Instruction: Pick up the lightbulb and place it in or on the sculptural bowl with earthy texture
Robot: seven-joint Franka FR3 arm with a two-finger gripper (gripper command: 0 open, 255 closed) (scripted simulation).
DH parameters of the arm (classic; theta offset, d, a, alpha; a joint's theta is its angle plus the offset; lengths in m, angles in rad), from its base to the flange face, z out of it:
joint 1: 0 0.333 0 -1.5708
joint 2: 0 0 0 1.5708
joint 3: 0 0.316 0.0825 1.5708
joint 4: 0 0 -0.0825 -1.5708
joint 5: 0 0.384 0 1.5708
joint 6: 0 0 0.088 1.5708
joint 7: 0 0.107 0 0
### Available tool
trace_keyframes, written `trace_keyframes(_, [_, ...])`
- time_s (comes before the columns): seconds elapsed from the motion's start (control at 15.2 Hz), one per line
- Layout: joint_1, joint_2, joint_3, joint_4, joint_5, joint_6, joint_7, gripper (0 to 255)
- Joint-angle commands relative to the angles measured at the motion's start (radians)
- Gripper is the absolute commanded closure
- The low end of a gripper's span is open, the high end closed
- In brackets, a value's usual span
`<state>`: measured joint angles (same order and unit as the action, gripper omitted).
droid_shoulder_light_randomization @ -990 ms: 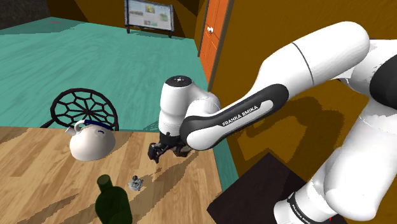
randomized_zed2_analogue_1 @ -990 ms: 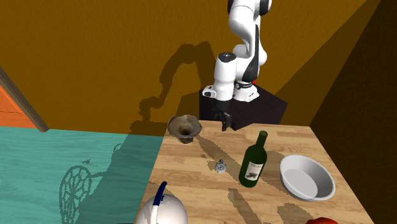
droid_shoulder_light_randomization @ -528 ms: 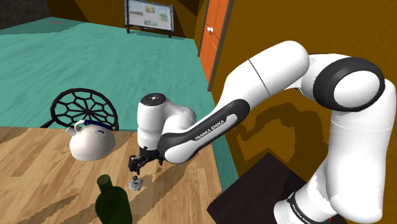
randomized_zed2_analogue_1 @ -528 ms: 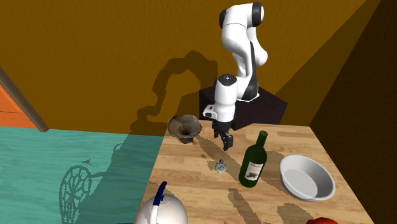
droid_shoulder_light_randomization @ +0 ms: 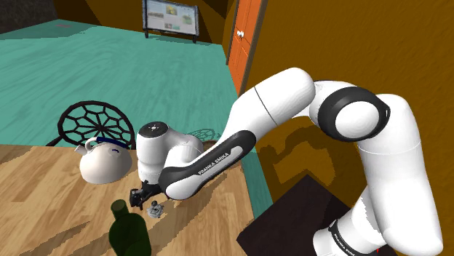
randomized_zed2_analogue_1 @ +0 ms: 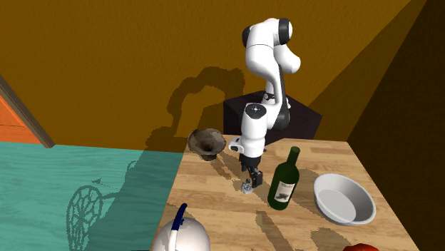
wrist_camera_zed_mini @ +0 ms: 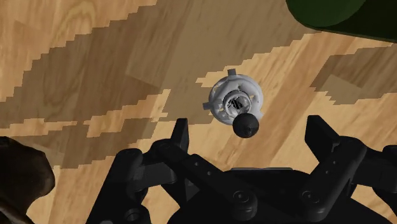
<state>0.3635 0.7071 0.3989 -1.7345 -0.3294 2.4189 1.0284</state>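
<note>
The end effector (randomized_zed2_analogue_1: 249, 175) hangs low over the wooden tabletop (randomized_zed2_analogue_1: 214, 210), fingers pointing down. In the wrist view its two black fingers (wrist_camera_zed_mini: 181, 135) stand well apart and clasp nothing. The lightbulb (wrist_camera_zed_mini: 236, 102), a small silvery piece with a black knob, lies on the tabletop just ahead of them. The knob sits in the gap between the fingertips, and neither finger touches it.

In the second exterior view, the lightbulb (randomized_zed2_analogue_1: 247, 187) is at 6 o'clock from the end effector, just beneath it. The brown sculptural bowl (randomized_zed2_analogue_1: 198, 139) stands at roughly 10 o'clock from the lightbulb, near the tabletop's edge. A dark green bottle (randomized_zed2_analogue_1: 284, 178) stands upright at 3 o'clock, and a pale bowl (randomized_zed2_analogue_1: 344, 198) lies beyond the bottle at about 4 o'clock.

In the shoulder view, the lightbulb (droid_shoulder_light_randomization: 155, 211) sits at about 4 o'clock from the end effector (droid_shoulder_light_randomization: 142, 195), with a white teapot (droid_shoulder_light_randomization: 104, 161) at 10 o'clock. A dark brown shape (wrist_camera_zed_mini: 22, 181) beside the fingers in the wrist view may be the bowl.
</note>
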Motion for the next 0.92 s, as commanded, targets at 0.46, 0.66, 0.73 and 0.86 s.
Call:
trace_keyframes(0.46, [0.022,0.066,-0.023,0.027,-0.022,0.040,0.014,0])
trace_keyframes(0.66, [0.022,0.066,-0.023,0.027,-0.022,0.040,0.014,0])
trace_keyframes(0.73, [0.022,0.065,-0.023,0.026,-0.022,0.040,0.014,0])
trace_keyframes(0.86, [0.022,0.065,-0.023,0.026,-0.022,0.040,0.014,255])
